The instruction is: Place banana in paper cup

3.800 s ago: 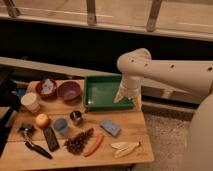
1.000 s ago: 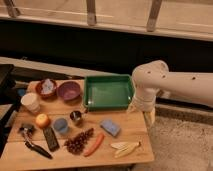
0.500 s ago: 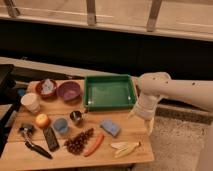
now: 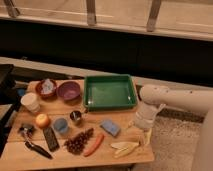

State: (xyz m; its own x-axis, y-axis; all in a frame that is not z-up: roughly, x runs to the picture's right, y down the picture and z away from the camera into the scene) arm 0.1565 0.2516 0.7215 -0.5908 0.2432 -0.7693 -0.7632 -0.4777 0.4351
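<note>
No label or writing can be made out on any of the things.

On the wooden table (image 4: 125, 117) one banana (image 4: 125, 148) is counted. It is laid flat near the front corner at the view's right side, its pale strips a little parted, just beside one orange-red carrot (image 4: 93, 144). One paper cup (image 4: 31, 102) is seen upright at the opposite side of the table, well apart from the banana.

Three cups are counted in all: the paper cup, one blue cup (image 4: 61, 126) and one metal cup (image 4: 76, 117), the last two standing near each other. Two bowls are found at the back: one purple bowl (image 4: 69, 91) and one reddish bowl (image 4: 47, 88) with something pale inside. One green tray (image 4: 110, 92), one blue sponge (image 4: 110, 127), one bunch of dark grapes (image 4: 79, 141) and one round orange fruit (image 4: 42, 120) are also seen.

The gripper (image 4: 141, 132) is held pointing downward at the table's right edge, just beside the banana's end. Its fingers are spread apart and nothing is held between them.
</note>
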